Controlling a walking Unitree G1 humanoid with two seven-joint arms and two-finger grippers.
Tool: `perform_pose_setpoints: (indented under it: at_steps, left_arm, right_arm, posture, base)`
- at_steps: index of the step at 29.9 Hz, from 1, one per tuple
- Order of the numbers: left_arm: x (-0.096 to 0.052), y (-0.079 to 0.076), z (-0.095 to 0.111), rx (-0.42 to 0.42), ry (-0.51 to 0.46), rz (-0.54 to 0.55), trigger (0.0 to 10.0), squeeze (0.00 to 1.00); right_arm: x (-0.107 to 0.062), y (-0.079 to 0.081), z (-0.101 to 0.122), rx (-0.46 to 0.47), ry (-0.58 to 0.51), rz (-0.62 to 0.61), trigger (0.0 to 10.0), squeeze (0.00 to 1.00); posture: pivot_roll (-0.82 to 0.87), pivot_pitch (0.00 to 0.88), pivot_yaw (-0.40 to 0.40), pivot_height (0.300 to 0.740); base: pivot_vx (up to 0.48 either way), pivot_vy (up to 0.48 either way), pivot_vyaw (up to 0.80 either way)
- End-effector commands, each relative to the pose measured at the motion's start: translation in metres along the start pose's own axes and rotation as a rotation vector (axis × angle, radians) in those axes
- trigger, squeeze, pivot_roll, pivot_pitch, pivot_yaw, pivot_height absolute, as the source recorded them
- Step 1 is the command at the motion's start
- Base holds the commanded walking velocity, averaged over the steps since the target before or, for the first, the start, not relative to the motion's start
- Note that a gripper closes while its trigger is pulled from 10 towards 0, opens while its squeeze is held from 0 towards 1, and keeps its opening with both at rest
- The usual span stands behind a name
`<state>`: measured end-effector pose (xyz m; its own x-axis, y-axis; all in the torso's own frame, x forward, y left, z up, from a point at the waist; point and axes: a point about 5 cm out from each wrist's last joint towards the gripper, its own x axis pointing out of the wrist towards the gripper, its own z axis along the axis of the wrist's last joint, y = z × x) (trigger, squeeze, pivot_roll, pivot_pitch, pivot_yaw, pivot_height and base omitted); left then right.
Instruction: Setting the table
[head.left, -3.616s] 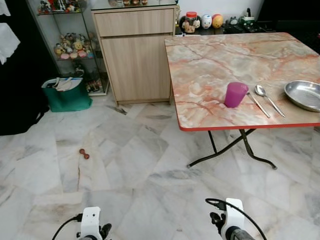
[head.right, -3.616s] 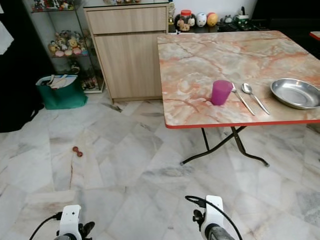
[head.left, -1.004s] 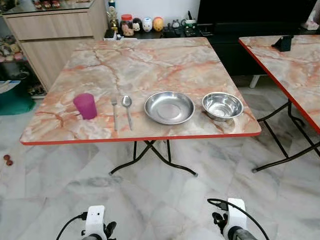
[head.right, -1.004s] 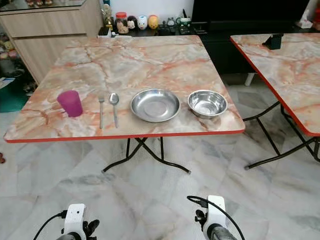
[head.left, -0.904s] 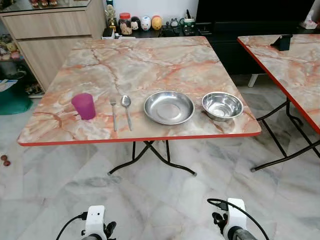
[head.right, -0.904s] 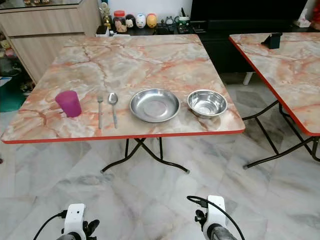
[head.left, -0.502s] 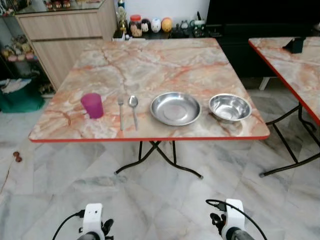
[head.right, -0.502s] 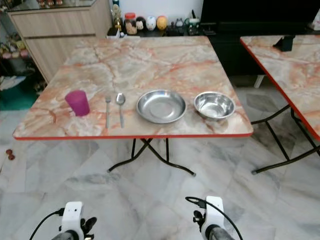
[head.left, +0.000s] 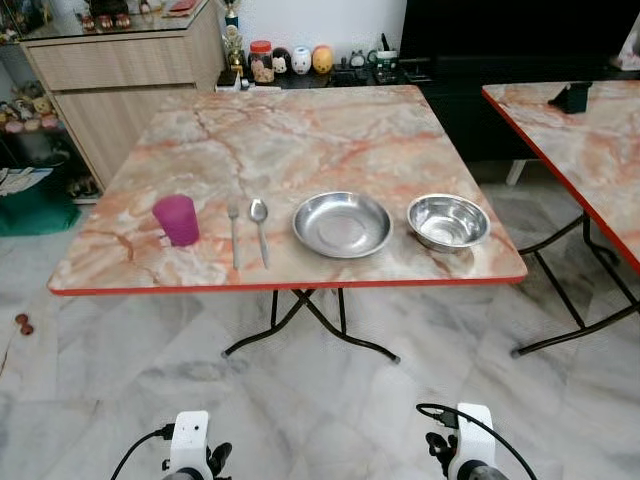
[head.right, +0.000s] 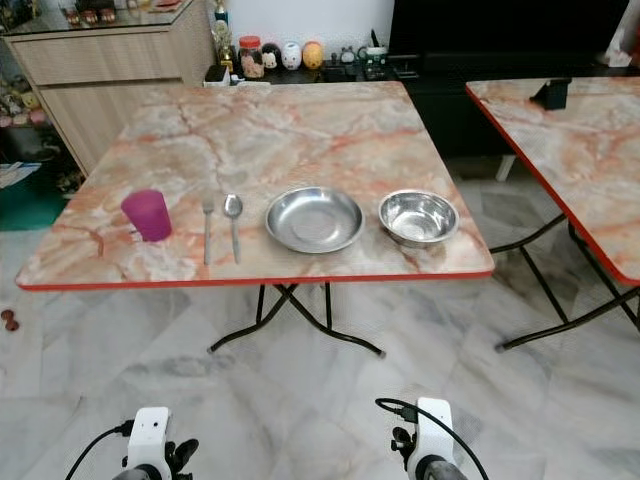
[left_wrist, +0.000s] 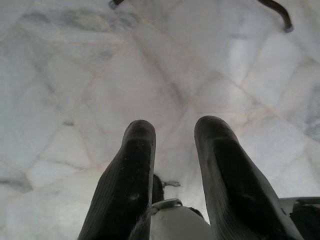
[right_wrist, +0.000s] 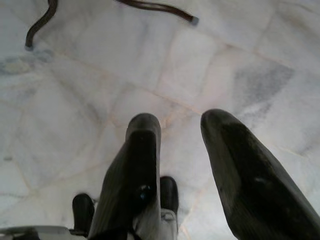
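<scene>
both arms hang low over the marble floor, left gripper and right gripper with fingers apart, empty. ahead along the table near edge: cup, fork, spoon handles toward robot, plate, bowl. cutlery sits nearer the left arm.

**Left gripper over marble floor**

The left gripper points down at a pale marble floor veined in grey. Its two black fingers stand apart with a gap between them, holding nothing. Two dark table feet rest on the floor at the far edge, well apart from the fingertips.
</scene>
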<state>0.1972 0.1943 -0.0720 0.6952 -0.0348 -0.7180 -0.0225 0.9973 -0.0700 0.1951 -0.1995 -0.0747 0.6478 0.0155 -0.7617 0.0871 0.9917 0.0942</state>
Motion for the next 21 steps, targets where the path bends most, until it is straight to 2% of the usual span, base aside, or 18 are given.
perform_pose_setpoints:
  at_steps: [1,8,21]
  left_arm:
    - [-0.0008,0.0024,-0.0021,-0.005,0.012,0.008,10.0,0.0]
    - [-0.0016,0.0016,-0.0058,0.0,0.024,0.005,10.0,0.0]
    - [-0.0027,0.002,-0.0058,0.03,0.005,-0.011,10.0,0.0]
  right_arm:
    - [0.0005,0.0008,0.001,0.002,-0.001,-0.001,10.0,0.0]
    - [0.0001,0.0006,-0.0005,0.001,0.002,-0.002,10.0,0.0]
    - [-0.0008,0.0007,-0.0042,-0.004,0.011,0.004,10.0,0.0]
  posture:
    - [-0.05,0.0,0.022,0.74]
    - [-0.06,0.0,0.024,0.74]
    - [-0.06,0.0,0.026,0.74]
  base:
    - [0.334,0.0,0.0]
    - [0.337,0.0,0.0]
    - [0.0,0.0,0.0]
